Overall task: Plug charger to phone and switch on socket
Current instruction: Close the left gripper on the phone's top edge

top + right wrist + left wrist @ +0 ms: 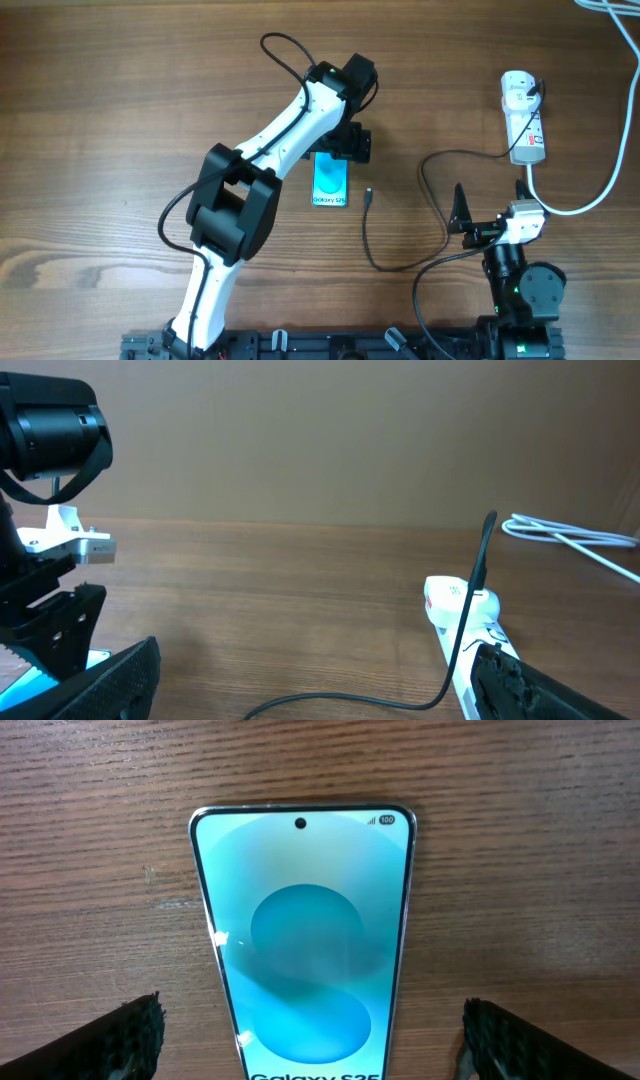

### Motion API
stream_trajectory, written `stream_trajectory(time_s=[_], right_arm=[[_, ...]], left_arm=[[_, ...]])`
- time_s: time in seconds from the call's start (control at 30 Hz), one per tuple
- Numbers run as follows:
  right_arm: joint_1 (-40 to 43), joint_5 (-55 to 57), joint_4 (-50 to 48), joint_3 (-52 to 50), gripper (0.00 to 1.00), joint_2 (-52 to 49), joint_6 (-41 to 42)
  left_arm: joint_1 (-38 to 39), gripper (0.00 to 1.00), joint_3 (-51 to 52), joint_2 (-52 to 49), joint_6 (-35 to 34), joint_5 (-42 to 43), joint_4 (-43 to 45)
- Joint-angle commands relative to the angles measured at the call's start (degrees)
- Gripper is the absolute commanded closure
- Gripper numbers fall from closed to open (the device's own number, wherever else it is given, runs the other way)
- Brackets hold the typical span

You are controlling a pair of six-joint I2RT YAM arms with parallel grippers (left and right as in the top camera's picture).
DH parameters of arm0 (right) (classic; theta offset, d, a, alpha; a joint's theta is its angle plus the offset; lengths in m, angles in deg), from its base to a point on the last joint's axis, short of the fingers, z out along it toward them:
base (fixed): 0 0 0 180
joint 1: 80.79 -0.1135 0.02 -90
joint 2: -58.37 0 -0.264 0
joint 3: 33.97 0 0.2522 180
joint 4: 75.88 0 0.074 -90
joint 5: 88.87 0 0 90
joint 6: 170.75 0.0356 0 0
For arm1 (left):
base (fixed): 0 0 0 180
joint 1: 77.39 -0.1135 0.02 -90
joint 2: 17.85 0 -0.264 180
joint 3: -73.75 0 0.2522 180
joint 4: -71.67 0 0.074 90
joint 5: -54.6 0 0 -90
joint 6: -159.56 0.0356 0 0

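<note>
Looming closest under the overhead camera, the white-and-black jointed left arm reaches across the brown wood-grain bench. The left end effector is spread wide and empty over the far short end of the phone, its fingertips well clear of both long edges. At the near edge sits the folded black right arm, and the right end effector also gapes wide on nothing. The white elongated plastic power strip lies far right, trailing a thick white cord. It looks rigid but light, so pressing its switch may make it skid. The flat rectangular turquoise-screened smartphone lies face up mid-bench. It is stiff, probably slick glass that should not be squeezed on its face, so it is best pinched or braced by the long edges. The thin black charger cable loops loosely from a white adapter block, which appears seated in the strip. It is limp and nearly weightless and will flop unless held just behind its small dark plug tip. That tip rests just beside the phone's "Galaxy" end, not touching it. The cable's slack loop lies between the right end effector and the phone and could snag, while the left arm crowds the phone's far end.
</note>
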Motion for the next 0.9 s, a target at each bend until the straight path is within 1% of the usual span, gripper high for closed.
stream_trajectory(time_s=[0.0,0.13,0.2,0.3,0.57,0.63,0.87], right_arm=[[0.20,0.39,-0.20,-0.07,0.00,0.17,0.81],[0.20,0.37,-0.20,-0.07,0.00,0.17,0.81],[0.20,0.39,-0.20,-0.07,0.00,0.17,0.79],[0.20,0.37,-0.20,-0.07,0.00,0.17,0.79],[0.20,0.39,-0.20,-0.07,0.00,0.17,0.79],[0.20,0.37,-0.20,-0.07,0.00,0.17,0.81],[0.20,0.37,-0.20,-0.07,0.00,0.17,0.81]], left_arm=[[0.22,0.00,0.85,-0.66,-1.18,-0.13,0.22],[0.28,0.00,3.23,-0.66,-1.22,-0.11,1.97],[0.33,0.00,4.87,-0.66,-2.29,-0.11,3.04],[0.33,0.00,7.10,-0.66,-2.45,1.62,4.83],[0.44,0.00,7.43,-0.66,-2.49,1.62,7.23],[0.44,0.00,7.56,-0.66,-3.72,1.57,7.28],[0.92,0.00,10.25,-0.68,-3.93,1.57,8.83]])
